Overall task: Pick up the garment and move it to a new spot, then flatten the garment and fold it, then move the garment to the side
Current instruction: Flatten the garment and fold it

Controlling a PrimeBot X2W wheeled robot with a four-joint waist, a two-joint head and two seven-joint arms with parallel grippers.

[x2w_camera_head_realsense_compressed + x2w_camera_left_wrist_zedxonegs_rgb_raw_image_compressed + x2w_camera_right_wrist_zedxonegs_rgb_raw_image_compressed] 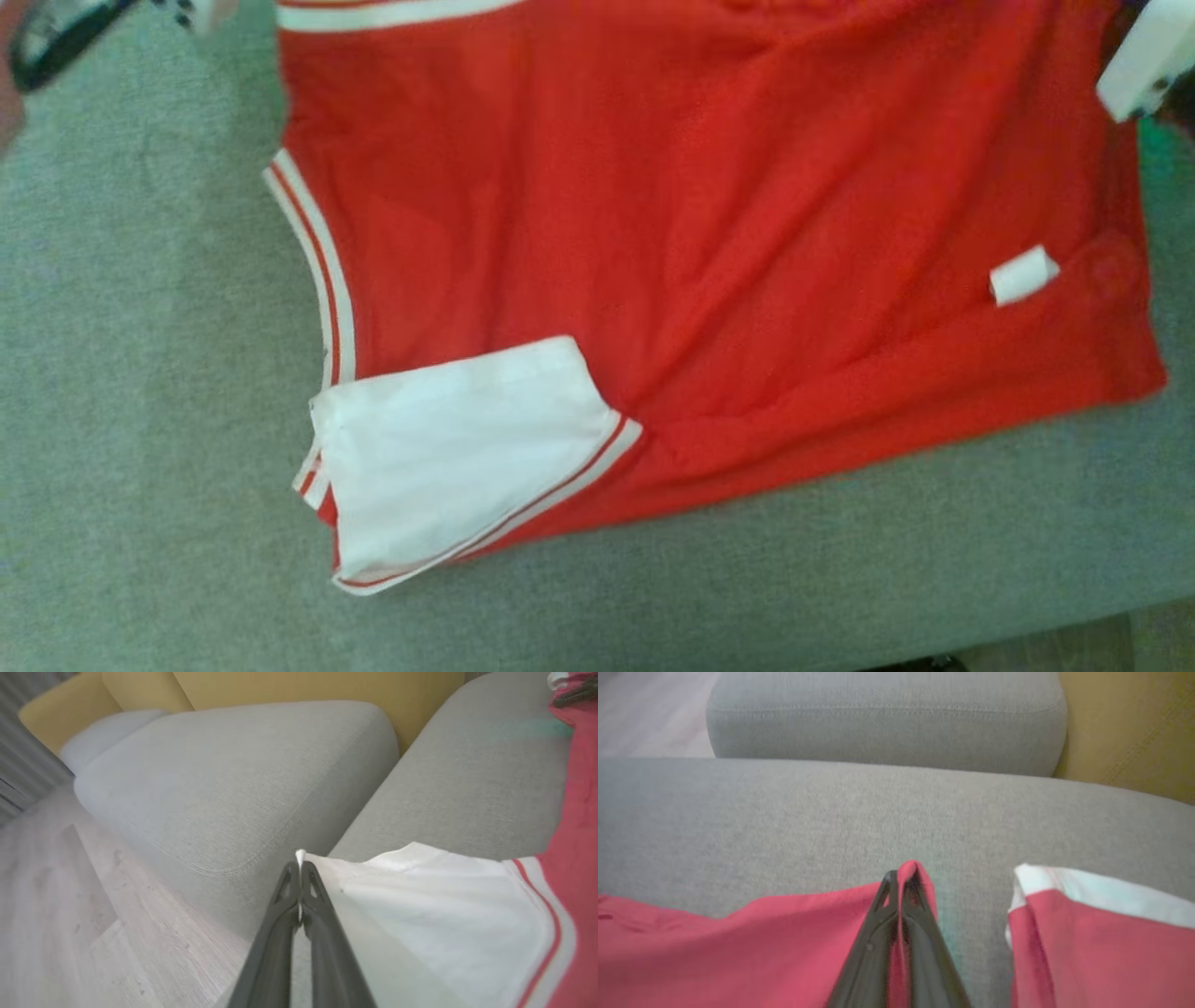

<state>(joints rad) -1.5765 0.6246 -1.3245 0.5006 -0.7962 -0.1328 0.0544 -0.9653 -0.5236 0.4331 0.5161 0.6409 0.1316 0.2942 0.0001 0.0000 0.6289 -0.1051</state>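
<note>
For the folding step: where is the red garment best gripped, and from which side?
Probably at its outer corners, coming in low from over the grey cushion: the garment lies flat, so only edges lift. The left gripper pinches the tip of the white panel, the right gripper a red edge fold.

Left gripper [299, 868] & right gripper [902, 877]: long dark fingers [275, 933] w/ triangular cutouts; pale forearm casing [1144, 61].
</note>
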